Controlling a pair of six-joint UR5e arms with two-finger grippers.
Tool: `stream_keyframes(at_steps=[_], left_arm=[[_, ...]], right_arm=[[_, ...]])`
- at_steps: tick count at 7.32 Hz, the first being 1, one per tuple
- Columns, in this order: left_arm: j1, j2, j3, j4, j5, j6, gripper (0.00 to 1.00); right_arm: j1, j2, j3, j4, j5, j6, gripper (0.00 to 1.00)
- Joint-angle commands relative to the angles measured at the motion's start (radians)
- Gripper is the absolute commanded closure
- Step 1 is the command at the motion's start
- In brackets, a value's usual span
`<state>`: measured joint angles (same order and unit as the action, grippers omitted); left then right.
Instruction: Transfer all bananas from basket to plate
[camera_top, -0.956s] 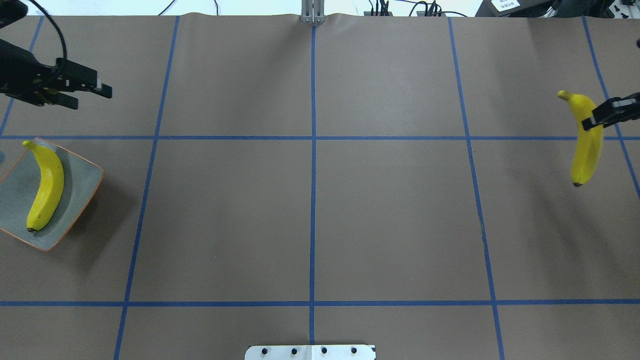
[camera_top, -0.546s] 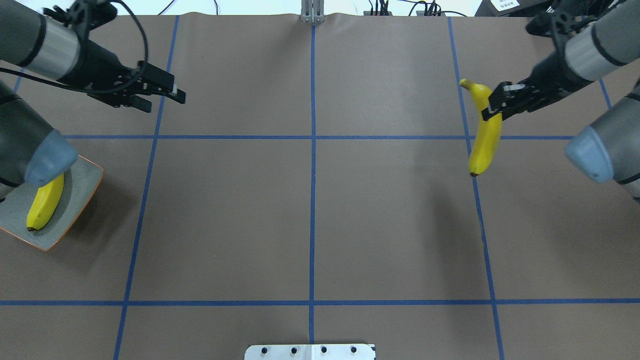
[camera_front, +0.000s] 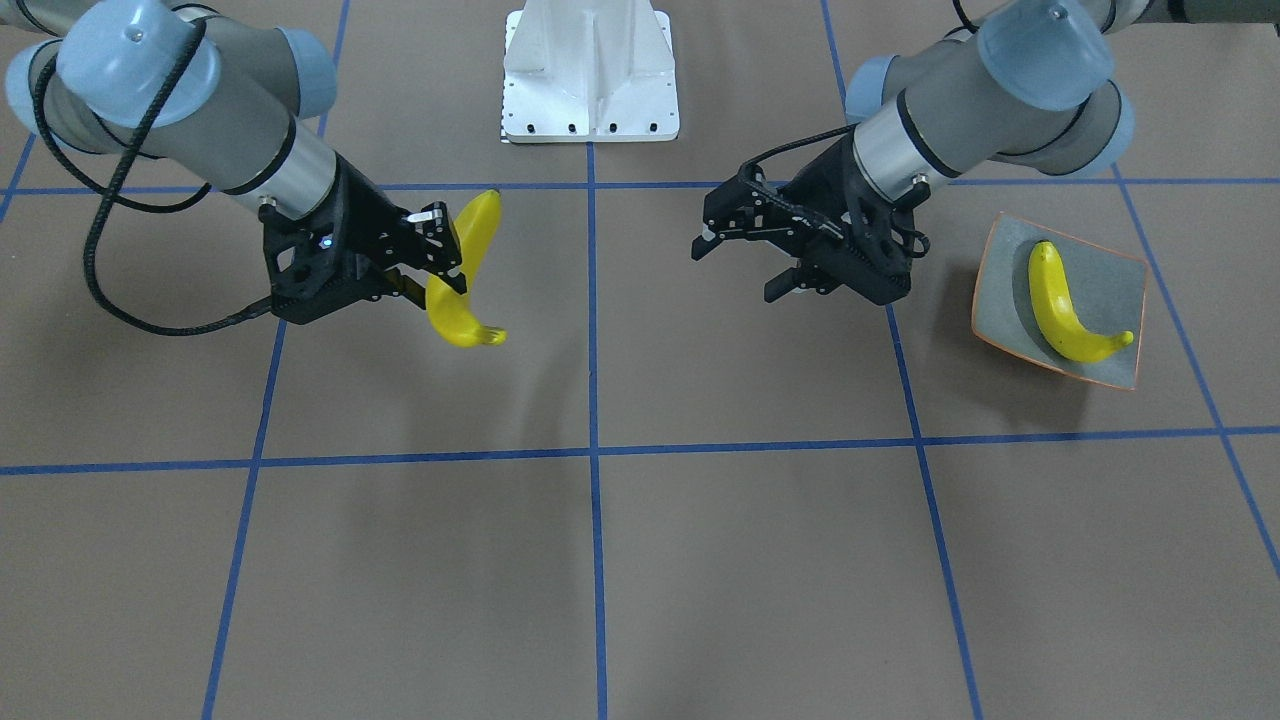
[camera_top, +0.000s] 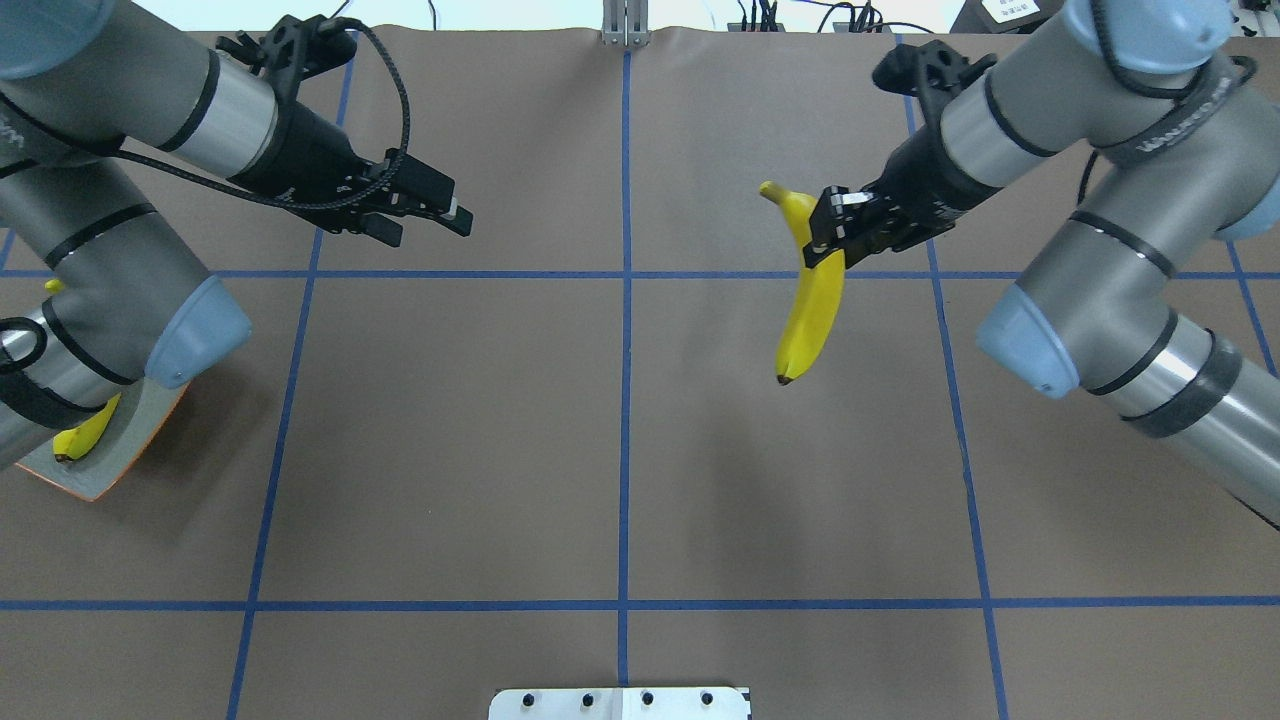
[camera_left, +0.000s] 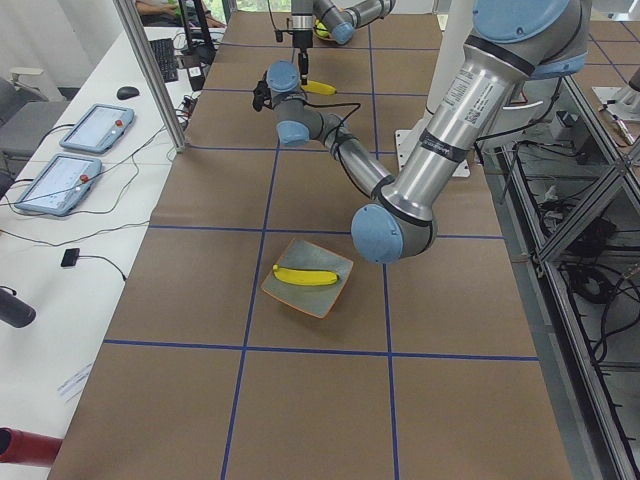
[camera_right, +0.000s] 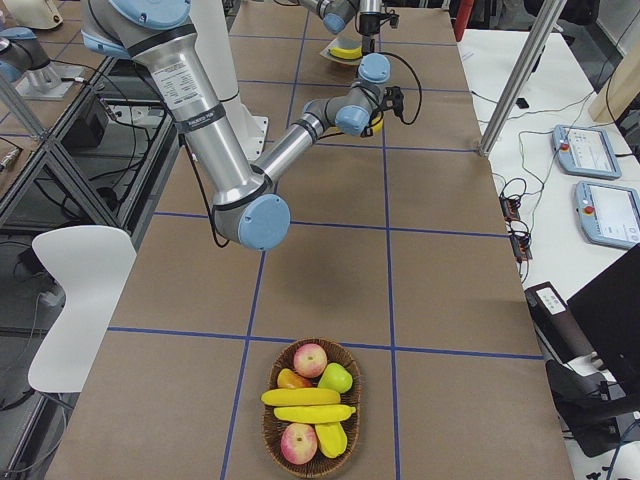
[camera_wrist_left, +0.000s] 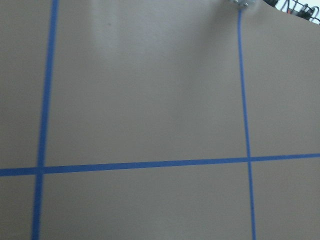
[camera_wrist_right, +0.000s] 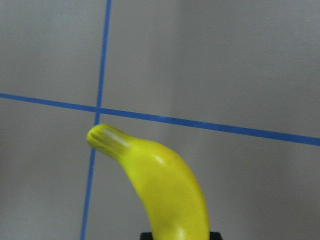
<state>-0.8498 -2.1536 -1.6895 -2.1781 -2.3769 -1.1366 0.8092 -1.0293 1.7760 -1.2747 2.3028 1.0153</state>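
Bananas: swung the held banana (camera_top: 815, 300) in from the worktop's (camera_top: 450, 450) right edge toward its middle within the last second, pinched near the stem by the right tool (camera_top: 822, 240), hanging clear of the brown paper; brought the left tool (camera_top: 435, 232) inward too, jaws apart, gripping nothing; probably set up a hand-over toward the plate (camera_front: 1110, 275); left a second banana (camera_front: 1060, 300) lying there; kept two basket bananas (camera_right: 305, 398) in the wicker basket (camera_right: 267, 432); smooth, curved, glossy yellow plastic, dark tips; square grey dish, upturned edges, thin orange rim.

No legible text or labels
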Motion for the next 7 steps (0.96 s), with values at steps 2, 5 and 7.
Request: stream_keyframes(at_steps=[2, 5, 7], left_arm=[[0.081, -0.057, 0.016, -0.002, 0.004, -0.014, 0.00], [0.126, -0.083, 0.021, -0.064, 0.002, -0.130, 0.00], [0.147, -0.085, 0.022, -0.071, 0.007, -0.133, 0.00]], right_arm=[[-0.067, 0.072, -0.007, 0.000, -0.063, 0.022, 1.00], [-0.083, 0.087, -0.074, 0.230, -0.112, 0.174, 1.00], [-0.088, 0.089, -0.106, 0.308, -0.117, 0.209, 1.00]])
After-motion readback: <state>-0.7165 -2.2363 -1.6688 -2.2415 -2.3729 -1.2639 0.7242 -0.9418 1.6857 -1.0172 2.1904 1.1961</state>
